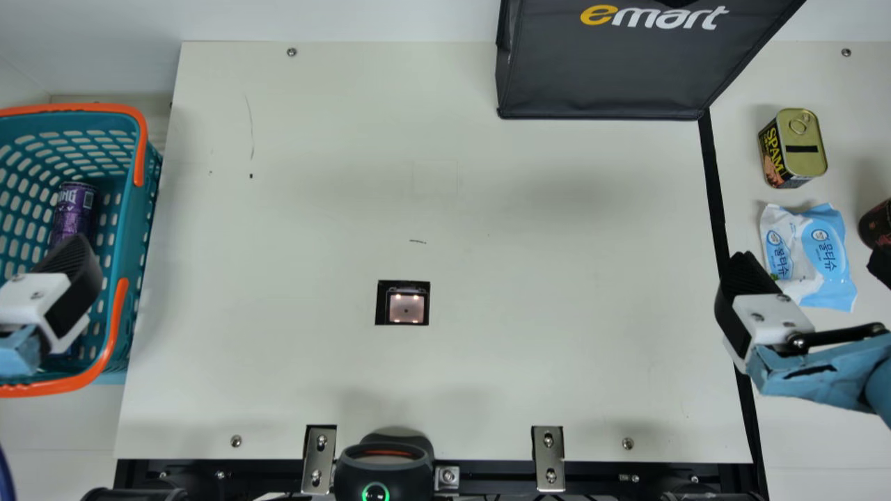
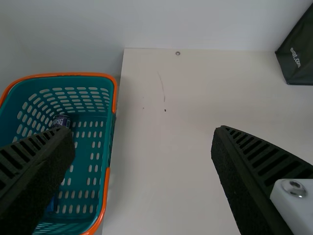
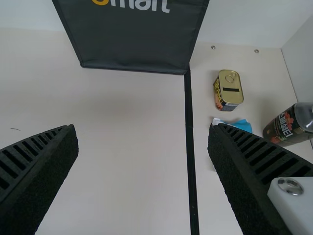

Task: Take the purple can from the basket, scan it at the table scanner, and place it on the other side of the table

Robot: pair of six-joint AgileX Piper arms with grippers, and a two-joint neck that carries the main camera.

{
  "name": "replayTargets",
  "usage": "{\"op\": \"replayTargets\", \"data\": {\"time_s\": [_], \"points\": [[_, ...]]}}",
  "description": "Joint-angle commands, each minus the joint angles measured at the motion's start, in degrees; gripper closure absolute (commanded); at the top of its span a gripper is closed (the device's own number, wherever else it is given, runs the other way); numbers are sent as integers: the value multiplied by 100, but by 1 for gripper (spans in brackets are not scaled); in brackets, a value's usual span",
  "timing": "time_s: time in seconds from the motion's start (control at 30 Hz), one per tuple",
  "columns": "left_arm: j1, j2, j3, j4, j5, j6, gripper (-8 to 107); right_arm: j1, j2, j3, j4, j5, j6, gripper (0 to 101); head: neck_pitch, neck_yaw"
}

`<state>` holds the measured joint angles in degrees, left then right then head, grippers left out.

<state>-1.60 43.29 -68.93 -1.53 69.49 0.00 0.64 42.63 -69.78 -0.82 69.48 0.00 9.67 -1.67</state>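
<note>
Logged purple can (image 1: pixel 74 207) in basket (image 1: pixel 90 108) at left, ungrasped, with left gripper (image 2: pixel 143 131) over basket, spread wide and empty; likewise spread and empty at right, right gripper (image 3: pixel 143 128). Judged to be at the very start, with no step complete: still to lift can out, present to scanner (image 1: pixel 406 307) in mid-table, then set down on right side of table (image 1: pixel 557 313).

Main view: basket (image 1: pixel 132 236) is cut off at nine o'clock, black bag (image 1: pixel 598 80) at one, dark container (image 1: pixel 878 224) at three; left tool (image 1: pixel 68 268) hides part of purple can (image 1: pixel 74 209).
</note>
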Motion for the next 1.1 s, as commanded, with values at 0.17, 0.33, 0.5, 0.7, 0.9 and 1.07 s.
{"op": "replayTargets", "data": {"time_s": [0.17, 0.33, 0.5, 0.7, 0.9, 1.07], "points": [[0, 0, 0, 0, 0, 0, 9, 0, 0, 0, 0, 0, 0, 6, -175, 811], [0, 0, 0, 0, 0, 0, 9, 0, 0, 0, 0, 0, 0, 6, -175, 1479], [0, 0, 0, 0, 0, 0, 9, 0, 0, 0, 0, 0, 0, 6, -175, 2009], [0, 0, 0, 0, 0, 0, 9, 0, 0, 0, 0, 0, 0, 6, -175, 2009], [0, 0, 0, 0, 0, 0, 9, 0, 0, 0, 0, 0, 0, 6, -175, 2009], [27, 21, -3, 19, -22, -34, 9, 0, 0, 0, 0, 0, 0, 6, -175, 2009]]}}
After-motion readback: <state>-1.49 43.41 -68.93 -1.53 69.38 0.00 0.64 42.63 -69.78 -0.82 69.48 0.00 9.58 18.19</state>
